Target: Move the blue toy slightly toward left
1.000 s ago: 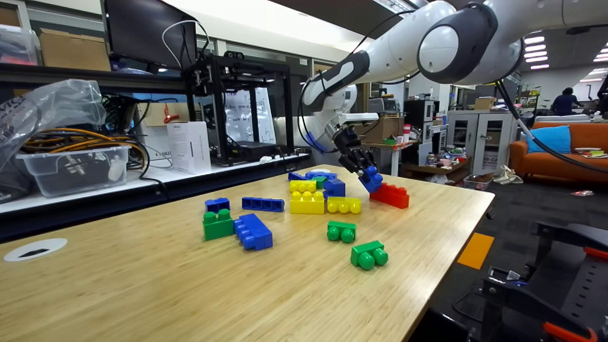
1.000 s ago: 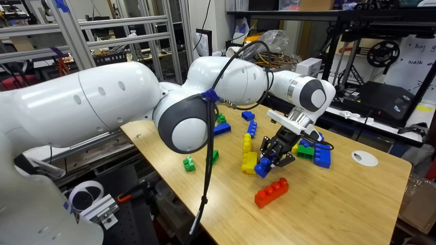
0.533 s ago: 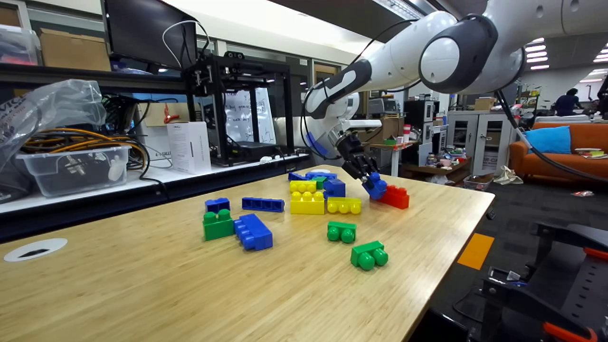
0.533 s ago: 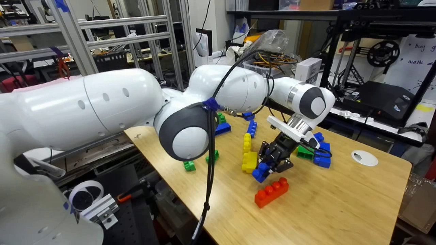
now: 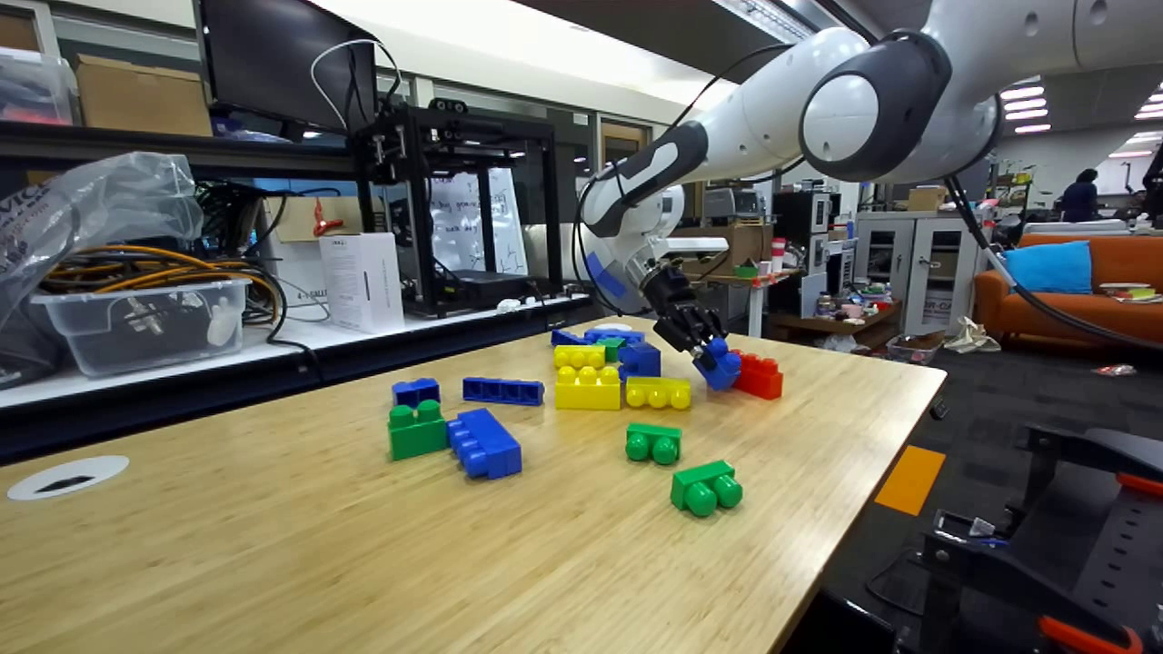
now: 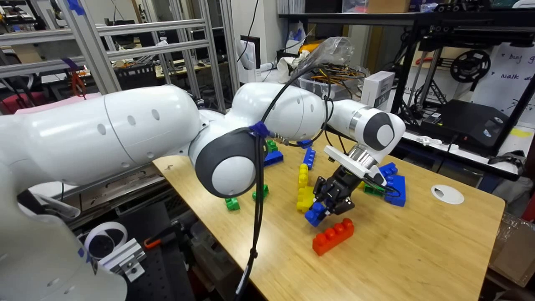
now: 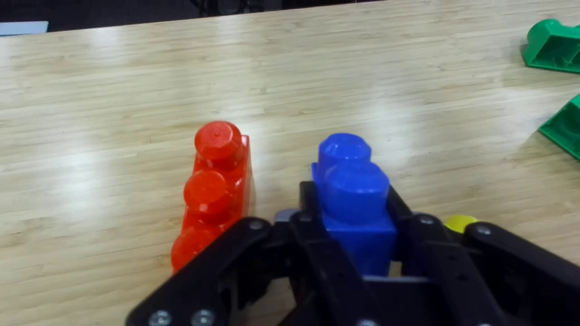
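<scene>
Here, near a 3D printer (image 5: 482,283), over a wood-grain tabletop (image 5: 363,545), the Robotiq gripper (image 7: 353,197) pinches the stubby blue brick (image 6: 314,214), lower than before.

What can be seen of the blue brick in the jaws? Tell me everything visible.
The blue brick is small, chunky and mid-blue, apparently smooth plastic, with two rounded studs showing in a row. The black jaws are shut on its opposite sides. In both exterior views it looks tilted. In the wrist view, a strip of tabletop shows between it and the red brick to its left, so those two look apart. Whether its base touches the table cannot be told.
</scene>
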